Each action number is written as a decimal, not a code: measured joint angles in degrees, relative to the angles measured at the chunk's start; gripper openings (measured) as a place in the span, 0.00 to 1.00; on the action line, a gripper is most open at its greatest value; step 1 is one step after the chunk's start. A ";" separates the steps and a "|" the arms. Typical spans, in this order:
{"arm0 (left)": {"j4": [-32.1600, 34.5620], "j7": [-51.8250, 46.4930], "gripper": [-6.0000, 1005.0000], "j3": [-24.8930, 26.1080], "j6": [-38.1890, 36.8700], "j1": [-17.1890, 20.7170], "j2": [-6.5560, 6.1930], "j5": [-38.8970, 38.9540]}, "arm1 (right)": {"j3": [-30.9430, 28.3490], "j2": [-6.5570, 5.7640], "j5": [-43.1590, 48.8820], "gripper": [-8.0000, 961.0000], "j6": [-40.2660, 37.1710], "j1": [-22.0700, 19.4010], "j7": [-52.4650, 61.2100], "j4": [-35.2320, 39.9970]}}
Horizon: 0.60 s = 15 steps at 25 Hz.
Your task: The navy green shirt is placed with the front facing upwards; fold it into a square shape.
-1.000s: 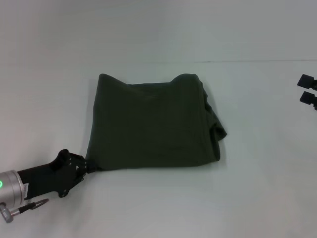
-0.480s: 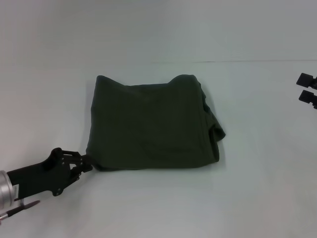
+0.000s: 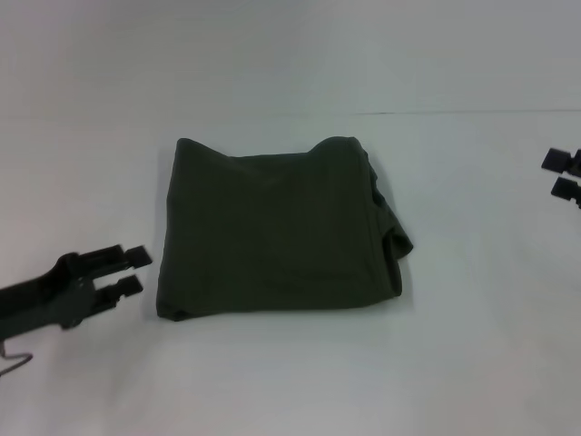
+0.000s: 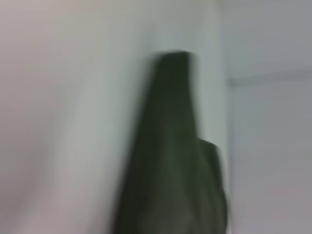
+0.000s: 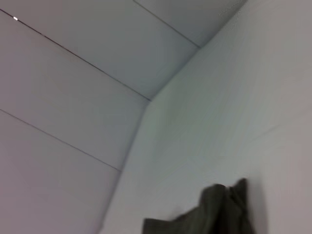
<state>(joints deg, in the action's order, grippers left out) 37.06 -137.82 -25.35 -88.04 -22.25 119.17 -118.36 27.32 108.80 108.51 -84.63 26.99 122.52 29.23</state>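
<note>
The navy green shirt [image 3: 277, 232] lies folded into a rough square in the middle of the white table, with bunched layers along its right edge. The left wrist view shows it as a dark blurred shape [image 4: 170, 165], and the right wrist view catches one corner [image 5: 214, 209]. My left gripper [image 3: 134, 271] is open just left of the shirt's near left corner, apart from the cloth and holding nothing. At the far right edge, level with the shirt's far side, my right gripper [image 3: 563, 173] is open and empty.
The white table [image 3: 290, 381] runs to a back edge where it meets the pale wall [image 3: 290, 54]. Nothing else stands on the table.
My left gripper let go of the shirt's near left corner, opened, and drew back to the left. The corner now rests flat. The right gripper barely moved.
</note>
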 joint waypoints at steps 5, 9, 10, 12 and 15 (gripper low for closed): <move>2.57 15.40 0.57 -1.94 -4.52 -4.15 -1.44 -0.74 | 0.22 -0.36 3.63 0.89 0.78 0.62 -4.10 0.81; 5.70 23.10 0.68 -4.91 -4.67 -7.85 -2.69 -2.87 | 3.68 0.36 6.03 0.89 0.36 1.59 -9.43 6.11; 6.01 23.53 0.71 -5.36 -4.46 -8.80 -3.03 -3.85 | 5.26 0.87 6.39 0.89 0.36 2.01 -10.84 8.21; 6.35 23.79 0.78 -5.81 -4.10 -10.79 -3.77 -6.04 | 8.54 1.89 6.67 0.89 0.76 3.48 -12.54 11.70; 6.60 24.66 0.86 -6.17 -3.95 -12.77 -4.52 -7.75 | 13.23 3.26 6.76 0.89 1.42 6.18 -13.54 14.82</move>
<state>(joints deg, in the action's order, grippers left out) 43.67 -113.16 -31.52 -92.00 -35.01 114.65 -126.11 40.56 112.07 115.27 -83.21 33.17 108.97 44.04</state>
